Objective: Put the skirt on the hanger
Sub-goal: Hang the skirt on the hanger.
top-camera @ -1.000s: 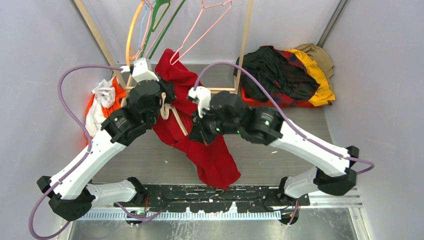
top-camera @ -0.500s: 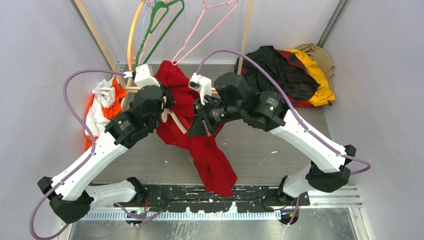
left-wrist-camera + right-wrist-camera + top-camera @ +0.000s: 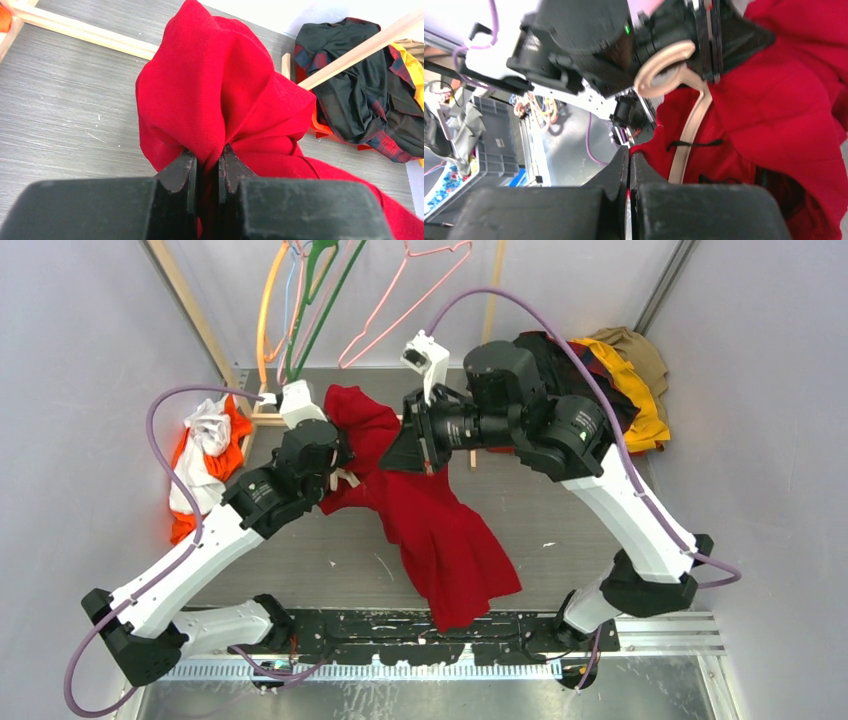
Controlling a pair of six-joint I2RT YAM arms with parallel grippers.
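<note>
Left gripper (image 3: 207, 162) clamped on skirt (image 3: 215, 90) fold. Right gripper (image 3: 629, 160) closed, apparently pinching skirt edge. Hold grips firm; draw fabric taut across cream hanger (image 3: 691, 120), centre frame.

Red skirt (image 3: 440, 530) bunched, raised, hem trailing; cream hanger (image 3: 691, 117) against it.

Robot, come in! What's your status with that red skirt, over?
Left end effector shut on the skirt. Right end effector shut, seemingly on its edge. Hanger rests against the fabric. Dark clothes pile beyond, apart.
</note>
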